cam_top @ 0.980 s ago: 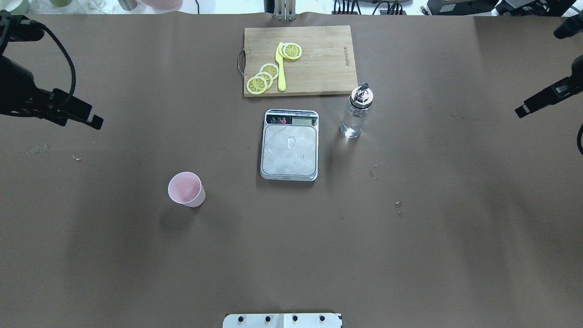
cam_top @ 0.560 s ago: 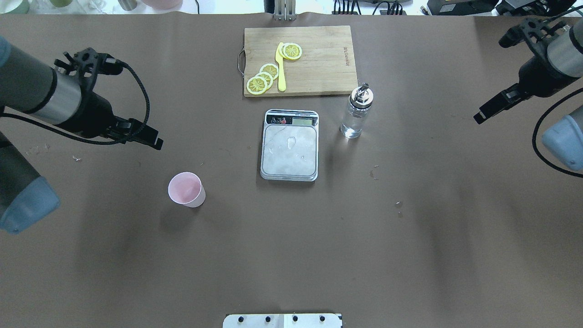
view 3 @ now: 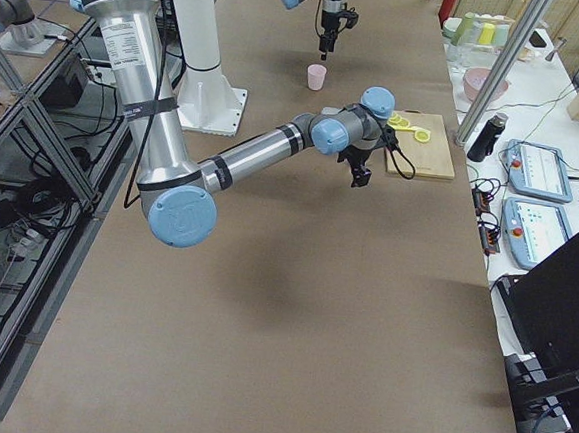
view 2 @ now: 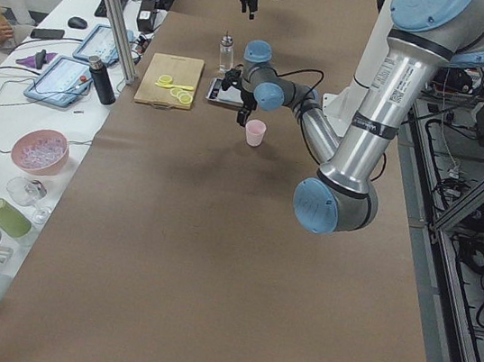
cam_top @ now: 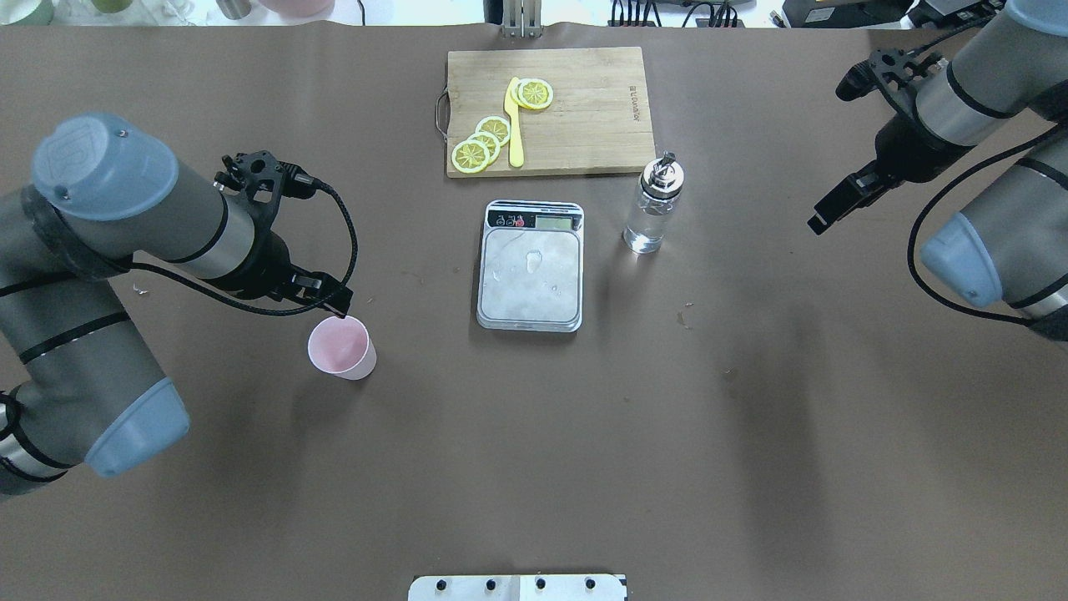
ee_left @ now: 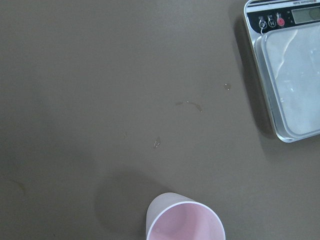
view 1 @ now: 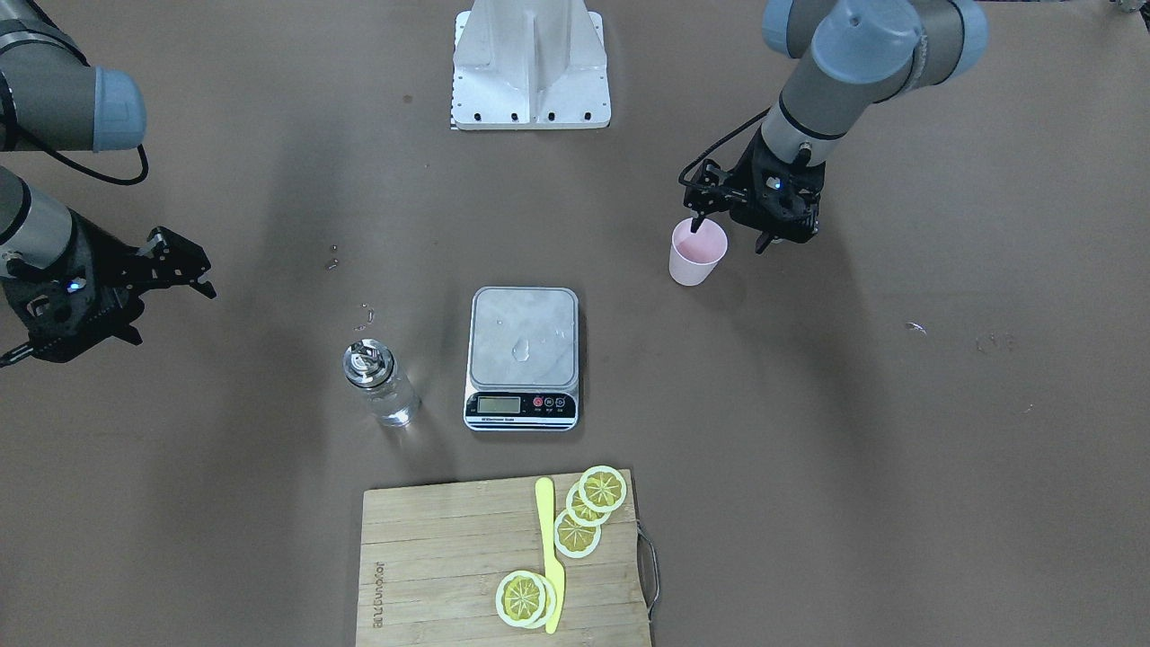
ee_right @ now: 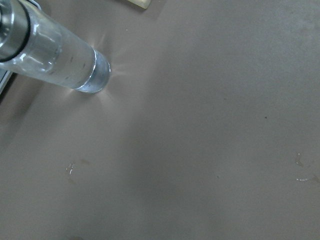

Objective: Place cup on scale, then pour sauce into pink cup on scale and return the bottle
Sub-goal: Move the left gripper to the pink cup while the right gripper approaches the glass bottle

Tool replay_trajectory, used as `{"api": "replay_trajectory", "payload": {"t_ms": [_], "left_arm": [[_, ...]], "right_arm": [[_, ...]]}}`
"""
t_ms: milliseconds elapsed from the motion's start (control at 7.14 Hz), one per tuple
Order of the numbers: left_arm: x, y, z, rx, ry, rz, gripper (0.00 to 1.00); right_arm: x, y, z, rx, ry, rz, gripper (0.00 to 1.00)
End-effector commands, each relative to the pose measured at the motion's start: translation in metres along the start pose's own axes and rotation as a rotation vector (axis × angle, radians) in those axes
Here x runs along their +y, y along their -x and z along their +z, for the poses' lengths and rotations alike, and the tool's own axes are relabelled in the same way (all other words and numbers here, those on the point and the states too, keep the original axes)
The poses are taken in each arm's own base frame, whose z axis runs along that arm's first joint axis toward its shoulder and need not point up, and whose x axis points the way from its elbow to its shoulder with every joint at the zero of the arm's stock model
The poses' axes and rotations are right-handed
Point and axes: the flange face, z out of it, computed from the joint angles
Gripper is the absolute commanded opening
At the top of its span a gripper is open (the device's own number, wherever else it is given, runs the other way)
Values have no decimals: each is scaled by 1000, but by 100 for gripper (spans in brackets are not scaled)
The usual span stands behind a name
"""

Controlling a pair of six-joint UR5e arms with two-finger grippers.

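Pink plastic is catching the eye in the front-facing view: the cup [view 1: 697,252] is standing upright on the brown table [view 1: 898,449], well apart from the scale [view 1: 523,346], whose steel platform is carrying a few droplets. The left gripper [view 1: 729,232] is hovering at the cup, jaws standing apart, with one finger over the rim and the other out beyond the cup's side, gripping nothing. The right gripper [view 1: 171,310] is hanging with its jaws spread wide, well apart from the bottle [view 1: 380,382]. That bottle is standing upright just beside the scale, clear sauce [view 1: 395,409] sitting in its lower part. A cutting board [view 1: 431,557] is lying near the scale's display end, bearing lemon slices [view 1: 579,521] and a yellow knife [view 1: 548,557].

Overhead, the left gripper's tip is reaching the cup's far rim, while the right one is waiting well to the bottle's right.

From the table's left end, the near arm is bending down over the cup.

From the right end, the near arm's gripper is hanging above bare table.

The left wrist camera is showing the cup's mouth at its bottom edge and the scale at top right.

The right wrist camera is catching the bottle in its top left corner.
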Motion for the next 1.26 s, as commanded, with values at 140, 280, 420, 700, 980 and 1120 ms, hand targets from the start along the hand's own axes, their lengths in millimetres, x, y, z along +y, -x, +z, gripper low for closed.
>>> {"api": "replay_trajectory", "payload": {"t_ms": [140,280,420,700,980,1120], "left_arm": [[-9,23,35,-52,43,99,92],[-9,26,41,-57,51,103,92],[-10,27,42,-59,51,102,92],[-10,25,40,-55,49,101,92],[-7,26,39,-48,40,92,93],[-6,27,38,-44,35,93,93]], "right_arm": [[-33,28,16,-13,9,-42,100],[-37,35,29,-10,-11,-86,100],[-39,38,44,-22,-32,-115,100],[-35,43,53,-34,-48,-105,100],[-35,49,53,-37,-49,-93,100],[-36,51,54,-39,-49,-95,100]]}}
